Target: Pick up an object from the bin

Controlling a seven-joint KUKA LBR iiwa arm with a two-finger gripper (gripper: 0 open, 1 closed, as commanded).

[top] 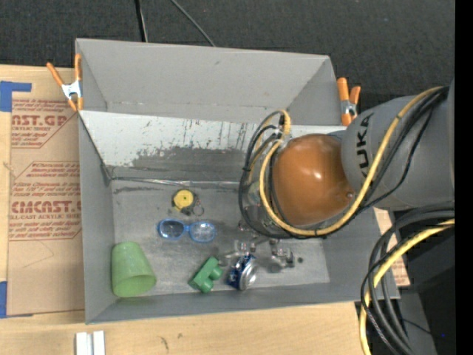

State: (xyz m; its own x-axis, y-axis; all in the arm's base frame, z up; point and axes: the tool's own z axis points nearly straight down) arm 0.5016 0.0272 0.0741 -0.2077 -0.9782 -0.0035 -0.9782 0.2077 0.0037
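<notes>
My gripper (263,254) is low over the bin floor at the front right, below the arm's orange dome. It looks open, with bare floor between its fingers. Just to its front left lies a small blue and silver thing (241,274), close to the left finger. A green block (206,275) lies beside that thing, further left. A pair of blue goggles (186,231) lies on the floor to the gripper's left.
A light green cup (131,270) lies on its side in the front left corner. A small yellow round thing (182,199) sits near the middle of the floor, behind the goggles. The bin's back wall slopes up steeply.
</notes>
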